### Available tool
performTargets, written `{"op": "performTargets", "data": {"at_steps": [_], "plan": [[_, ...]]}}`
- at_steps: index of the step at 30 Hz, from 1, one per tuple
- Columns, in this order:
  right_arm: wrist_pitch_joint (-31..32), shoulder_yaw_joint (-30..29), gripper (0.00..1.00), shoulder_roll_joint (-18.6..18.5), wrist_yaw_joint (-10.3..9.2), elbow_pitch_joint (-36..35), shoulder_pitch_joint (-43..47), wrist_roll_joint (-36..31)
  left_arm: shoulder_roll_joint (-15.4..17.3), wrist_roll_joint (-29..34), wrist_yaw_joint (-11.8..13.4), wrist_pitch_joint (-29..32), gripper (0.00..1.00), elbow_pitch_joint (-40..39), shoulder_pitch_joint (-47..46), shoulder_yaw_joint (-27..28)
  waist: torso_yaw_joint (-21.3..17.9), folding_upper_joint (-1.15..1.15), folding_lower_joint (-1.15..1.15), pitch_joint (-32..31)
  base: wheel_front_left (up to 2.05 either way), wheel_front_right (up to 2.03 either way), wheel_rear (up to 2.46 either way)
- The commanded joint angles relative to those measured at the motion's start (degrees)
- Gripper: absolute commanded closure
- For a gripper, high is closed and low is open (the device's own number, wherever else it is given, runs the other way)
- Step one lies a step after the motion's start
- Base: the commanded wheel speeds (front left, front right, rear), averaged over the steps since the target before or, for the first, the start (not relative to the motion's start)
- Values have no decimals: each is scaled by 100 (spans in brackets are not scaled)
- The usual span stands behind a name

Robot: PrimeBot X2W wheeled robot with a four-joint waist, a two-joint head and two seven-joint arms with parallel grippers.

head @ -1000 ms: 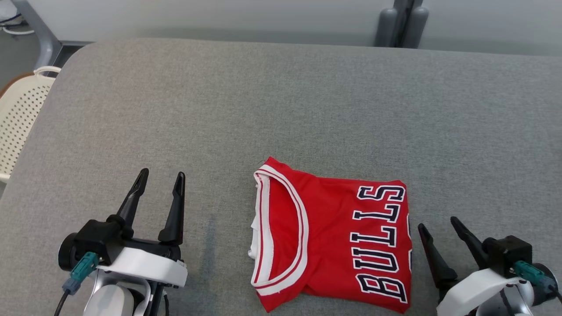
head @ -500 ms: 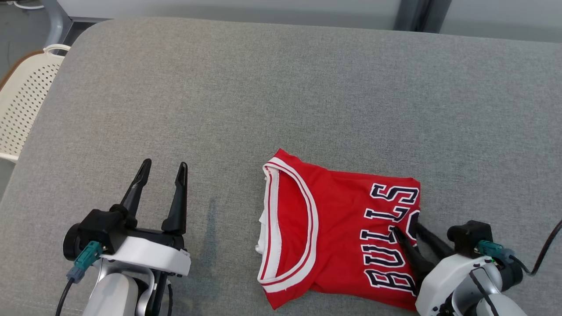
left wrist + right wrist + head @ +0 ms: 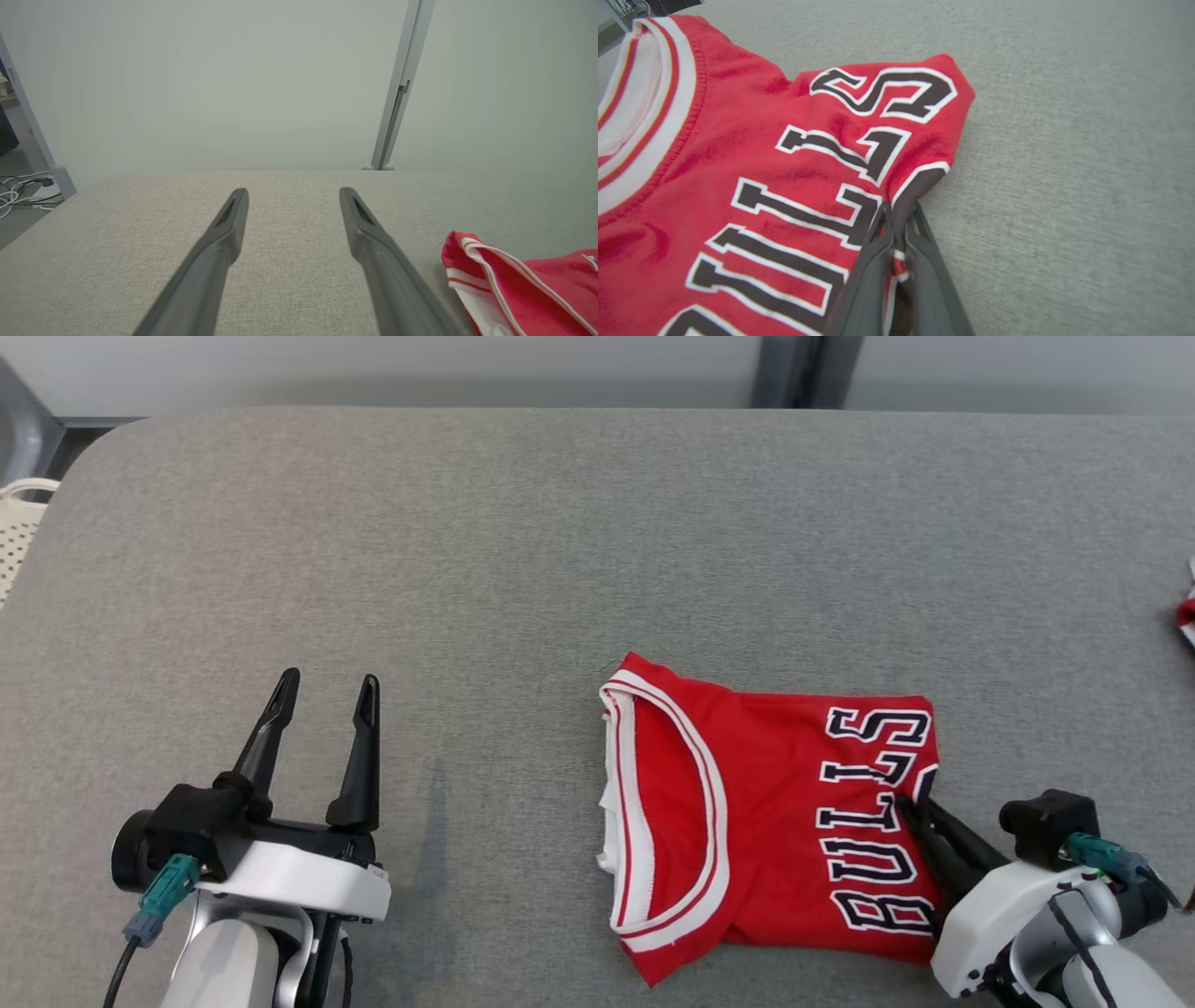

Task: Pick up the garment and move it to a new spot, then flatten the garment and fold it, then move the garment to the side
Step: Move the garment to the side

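Grey padded surface (image 3: pixel 523 551) is carrying the folded red garment (image 3: pixel 775 840) near its front right | right gripper (image 3: pixel 907 803) is clamping the garment's right edge by the lettering (image 3: pixel 873 821), fingers pressed together on cloth | left gripper (image 3: pixel 326 680) is hovering well apart to its left, fingers spread.

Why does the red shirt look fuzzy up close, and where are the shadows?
Right wrist view: the shirt sits close, so its near letters and the right gripper go soft. Head view: even light, a faint shadow beside the left gripper on the grey pad.
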Motion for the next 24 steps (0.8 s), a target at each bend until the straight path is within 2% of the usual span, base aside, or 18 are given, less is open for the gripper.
{"op": "performTargets", "data": {"at_steps": [1, 8, 13, 17, 24], "plan": [[-44, -97, 100, -109, -30, -20, -65, -41, 28, 46, 8, -20, 0, -51, 46, 20, -252, 0, 0, 2, 0, 0, 0], [-235, -301, 100, -455, -17, -100, -541, -111, 71, 151, 2, -21, 0, -243, -89, -21, -925, 0, 0, 259, 0, 0, 0], [-422, -220, 100, -755, -18, 129, -1440, 4, 159, 171, -26, -16, 0, -350, -259, -44, -1373, 0, 0, 562, 0, 0, 0], [-577, -222, 100, -973, -17, 357, -1970, 123, 212, 214, -47, 17, 0, -418, -406, -111, -1503, 0, 0, 734, 0, 0, 0], [-904, -636, 100, -1510, -17, 945, -2757, 339, 388, 321, -103, 165, 0, -609, -684, -245, -1655, 0, 0, 1073, 0, 0, 0]]}}
